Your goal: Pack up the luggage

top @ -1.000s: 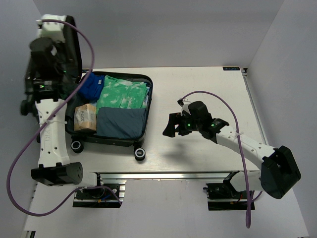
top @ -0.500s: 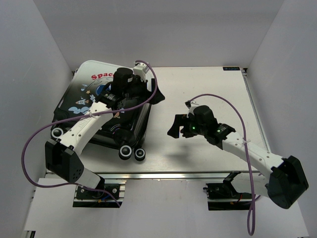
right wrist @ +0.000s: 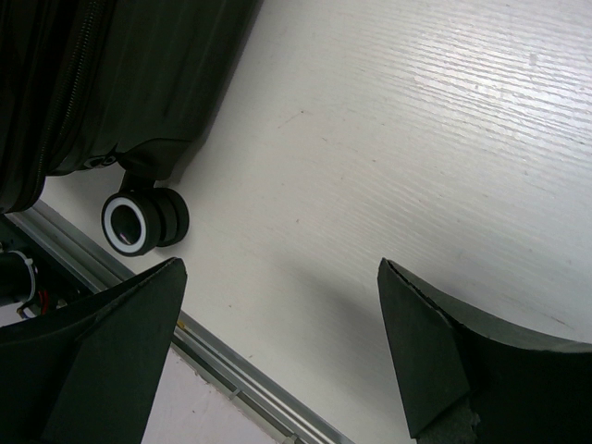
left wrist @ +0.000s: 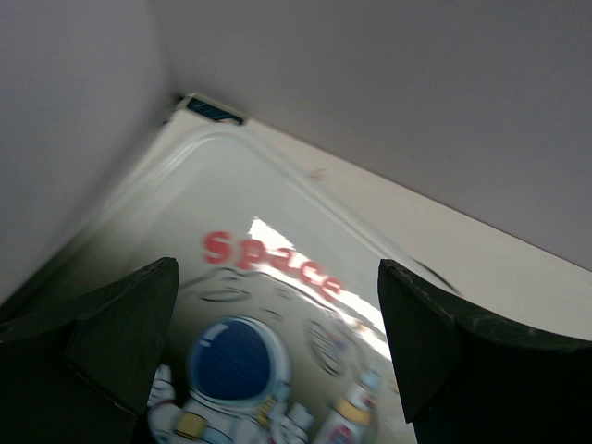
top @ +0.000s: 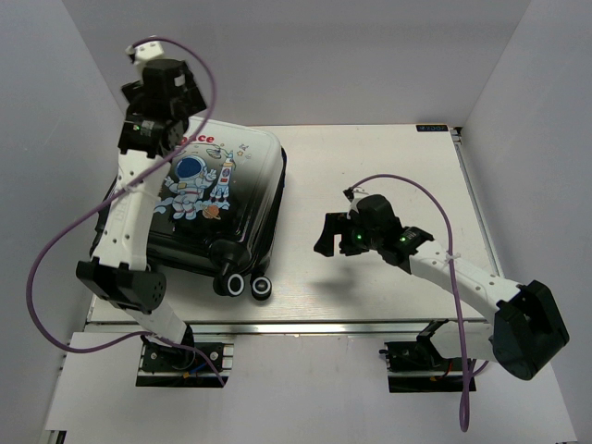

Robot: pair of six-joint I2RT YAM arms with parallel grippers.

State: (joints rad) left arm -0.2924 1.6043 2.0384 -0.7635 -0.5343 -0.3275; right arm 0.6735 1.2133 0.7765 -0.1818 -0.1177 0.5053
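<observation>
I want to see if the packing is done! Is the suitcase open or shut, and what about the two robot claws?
luggage: shut, lying flat on the table, astronaut side up.
left gripper: open, empty, above the luggage.
right gripper: open, empty, over the table beside the luggage.
</observation>
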